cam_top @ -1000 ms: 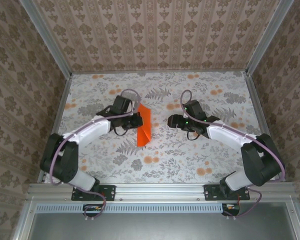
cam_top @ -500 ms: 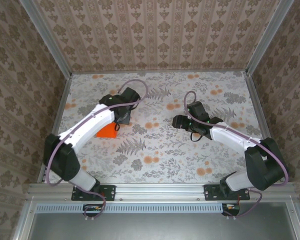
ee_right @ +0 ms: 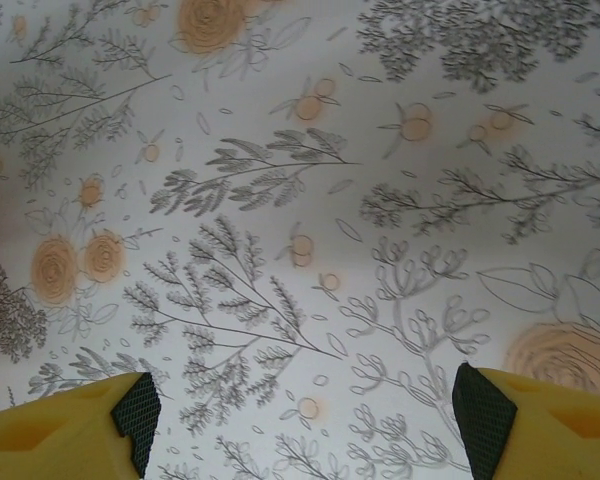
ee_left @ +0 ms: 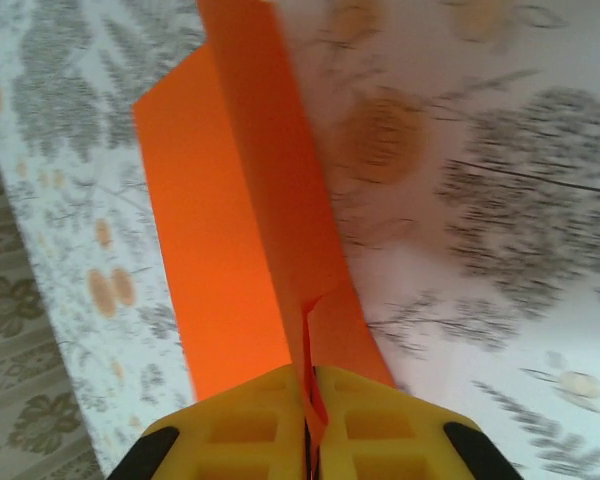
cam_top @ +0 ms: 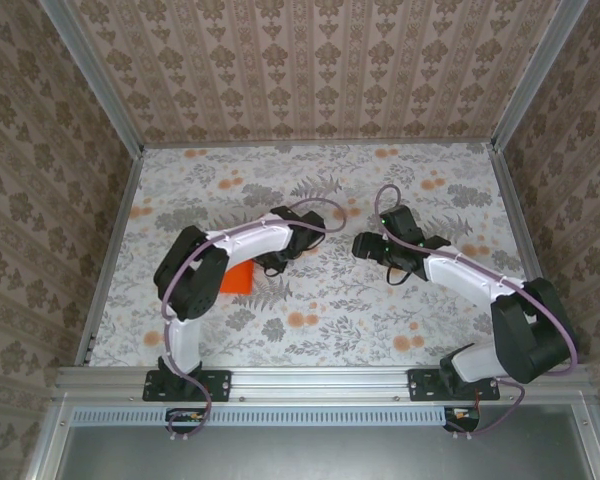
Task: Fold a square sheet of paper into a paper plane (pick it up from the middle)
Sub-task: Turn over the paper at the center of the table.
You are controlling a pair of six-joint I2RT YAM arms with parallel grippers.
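Floral-print tabletop [cam_top: 330, 300]; left fingers [ee_left: 242, 442] clamped on sharp-creased orange paper plane [ee_left: 230, 220]; right fingers [ee_right: 60, 430] apart.

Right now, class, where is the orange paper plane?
The paper plane is left of centre in the top view, beside the left arm, its end pinched in the left gripper.

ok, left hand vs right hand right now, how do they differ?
Left hand is shut, its fingers pinching the paper plane; right hand is open, its fingers wide apart. Left hand holds the plane; right hand holds nothing, with just the floral table ahead of it. Shared: yellow fingers, both above the table.
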